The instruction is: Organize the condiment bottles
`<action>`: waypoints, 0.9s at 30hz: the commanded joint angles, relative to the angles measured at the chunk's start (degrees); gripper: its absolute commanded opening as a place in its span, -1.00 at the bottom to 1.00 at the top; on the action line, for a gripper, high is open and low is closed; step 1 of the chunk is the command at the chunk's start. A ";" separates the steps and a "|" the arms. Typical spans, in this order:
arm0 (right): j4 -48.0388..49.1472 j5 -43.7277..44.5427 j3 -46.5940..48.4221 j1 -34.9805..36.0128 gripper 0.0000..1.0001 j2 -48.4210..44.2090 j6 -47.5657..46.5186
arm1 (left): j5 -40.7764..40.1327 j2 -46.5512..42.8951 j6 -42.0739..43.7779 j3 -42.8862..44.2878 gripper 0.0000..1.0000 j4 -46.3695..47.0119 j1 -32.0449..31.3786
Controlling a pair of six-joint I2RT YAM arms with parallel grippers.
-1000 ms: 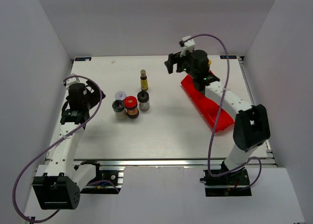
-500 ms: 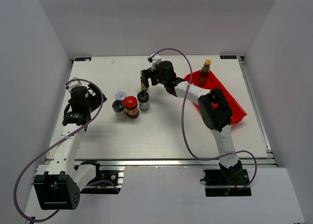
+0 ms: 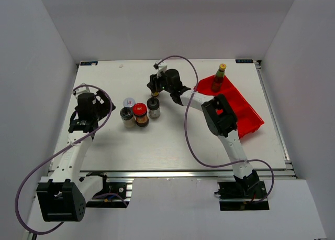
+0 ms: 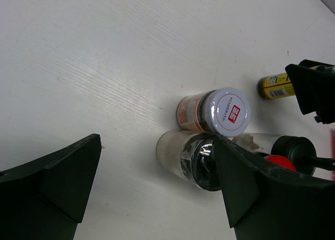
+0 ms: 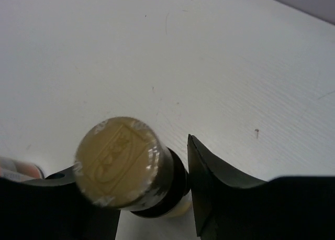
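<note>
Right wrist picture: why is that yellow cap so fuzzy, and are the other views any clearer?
Right wrist view: the yellow cap of the sauce bottle looms close to the lens and is out of focus; the tabletop behind is sharper. Left wrist view: the white-lidded jar is fairly crisp, with glare on the black-capped shaker. Top view: even light, soft shadows.

Four jars (image 3: 140, 111) bunched, no passage between; slim bottle (image 5: 118, 164) close behind; table (image 3: 172, 140) front open; red bin (image 3: 245, 113) at right.
</note>
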 commanded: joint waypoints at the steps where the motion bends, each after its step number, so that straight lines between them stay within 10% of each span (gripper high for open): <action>1: 6.27 0.27 0.92 0.12 -0.01 -0.53 1.12 | -0.25 -0.55 0.94 0.49 0.96 1.51 -0.01; 9: 13.99 3.43 -8.74 0.56 -0.52 -10.61 -1.52 | 1.33 -0.73 1.56 0.49 0.96 2.39 -0.01; 27: 10.59 18.13 -32.66 -13.48 -0.64 -37.00 -6.01 | 3.26 -1.08 1.91 0.05 0.96 2.48 -0.01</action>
